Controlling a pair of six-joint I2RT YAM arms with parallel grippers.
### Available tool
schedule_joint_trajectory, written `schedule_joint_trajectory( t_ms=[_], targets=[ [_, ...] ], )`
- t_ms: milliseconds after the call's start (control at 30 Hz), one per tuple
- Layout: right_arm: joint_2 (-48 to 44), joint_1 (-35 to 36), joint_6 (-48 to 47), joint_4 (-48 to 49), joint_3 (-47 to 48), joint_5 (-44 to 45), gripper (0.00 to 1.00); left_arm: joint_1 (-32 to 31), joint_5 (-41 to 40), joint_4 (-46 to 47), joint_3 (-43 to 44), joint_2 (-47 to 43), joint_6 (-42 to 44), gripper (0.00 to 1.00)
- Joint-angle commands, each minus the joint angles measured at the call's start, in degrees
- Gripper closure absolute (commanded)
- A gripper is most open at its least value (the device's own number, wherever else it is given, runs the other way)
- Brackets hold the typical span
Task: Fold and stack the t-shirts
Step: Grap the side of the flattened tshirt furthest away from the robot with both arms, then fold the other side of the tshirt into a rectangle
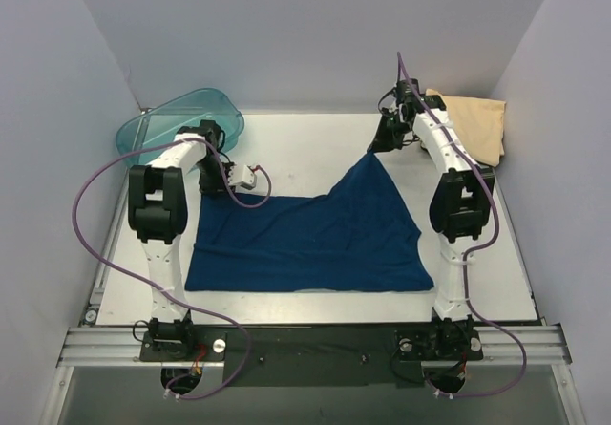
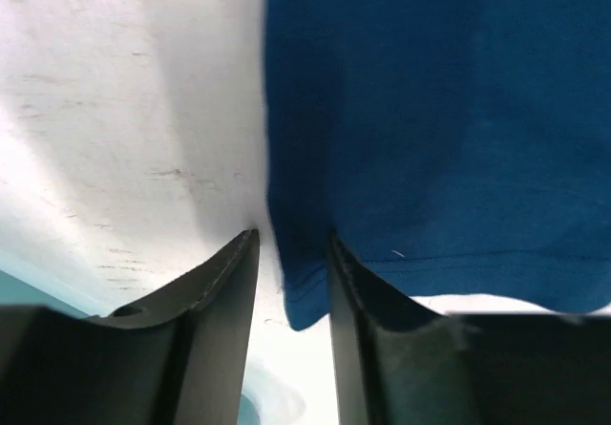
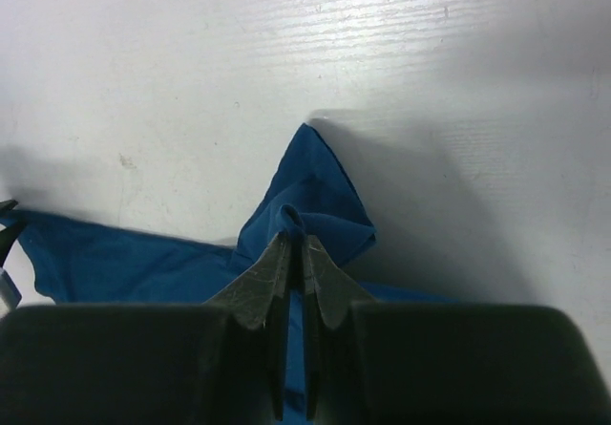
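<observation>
The navy blue t-shirt (image 1: pixel 305 239) lies spread flat in the middle of the table. My right gripper (image 1: pixel 375 148) is shut on its far right corner and holds that corner lifted; in the right wrist view the gripper (image 3: pixel 295 241) pinches a fold of blue cloth (image 3: pixel 315 191). My left gripper (image 1: pixel 256 175) is at the shirt's far left corner. In the left wrist view it (image 2: pixel 292 237) is open, with the shirt's corner (image 2: pixel 301 296) lying between the jaws. The tan t-shirt (image 1: pixel 474 124) lies folded at the back right. The black t-shirt is out of view.
A translucent teal tub (image 1: pixel 181 124) stands at the back left, just behind my left arm. White walls close in the table at the left, back and right. A metal rail (image 1: pixel 315 339) runs along the near edge.
</observation>
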Motion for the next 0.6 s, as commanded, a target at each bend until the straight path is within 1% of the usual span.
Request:
schedule_joint_trajectory(
  t_ms=[0,67,167,200,233,267,300,333,367,400,433,467,500,533,567],
  targets=[
    [-6.2,-0.1,-0.8,-0.4,-1.4,-1.1,1.00,-0.9,-4.5,0.0,-2.3,-0.3,-0.1,0.65],
    [-7.8,-0.2,-1.1,-0.4,-2.7,-1.8,1.00,-1.3,-5.8,-0.5,-2.3,-0.3,-1.2,1.00],
    [-12.8,-0.7,-2.1,-0.7,-6.5,-2.6,1.00,-1.0,-7.4,1.3,-2.5,-2.4,-5.5,1.00],
    [-13.9,-0.8,-2.9,-0.7,-9.1,-3.0,1.00,-0.9,-7.6,3.3,-2.9,-4.7,-6.7,1.00],
    [-17.1,-1.0,-3.4,-0.9,-12.7,-3.3,1.00,-0.6,-7.6,4.3,-4.0,-5.9,-9.1,1.00],
    [-18.6,-1.1,-4.1,-1.1,-14.9,-3.7,1.00,-0.4,-7.5,6.3,-5.1,-9.2,-10.1,1.00],
    [-22.2,-1.1,-4.6,-1.5,-19.4,-4.0,1.00,-0.2,-6.8,7.0,-7.7,-11.0,-11.2,1.00],
    [-24.4,-1.0,-4.6,-1.5,-21.7,-4.3,1.00,-0.2,-6.7,8.0,-9.4,-15.2,-11.4,1.00],
    [-27.7,-1.0,-4.6,-1.6,-27.1,-4.8,1.00,-0.3,-6.5,8.7,-13.4,-17.8,-11.1,1.00],
    [-29.7,-1.0,-4.5,-1.6,-29.7,-5.1,1.00,-0.3,-6.4,9.6,-15.3,-22.1,-10.2,1.00],
    [-33.5,-1.1,-4.4,-2.1,-35.0,-5.2,1.00,-0.5,-6.1,9.9,-19.1,-23.9,-9.9,1.00],
    [-35.1,-1.2,-4.3,-2.3,-37.4,-5.0,1.00,-0.5,-5.8,9.8,-21.6,-27.4,-9.8,1.00],
    [-38.5,-1.4,-4.1,-3.3,-42.1,-4.8,1.00,-0.5,-6.0,9.2,-22.4,-28.6,-10.0,1.00],
    [-40.0,-1.9,-3.9,-3.8,-44.6,-4.7,1.00,-0.7,-6.1,8.5,-23.4,-30.8,-11.1,1.00],
    [-43.2,-2.2,-3.4,-4.5,-48.3,-4.2,1.00,-0.8,-5.9,6.0,-23.9,-31.6,-11.2,1.00]
  ],
)
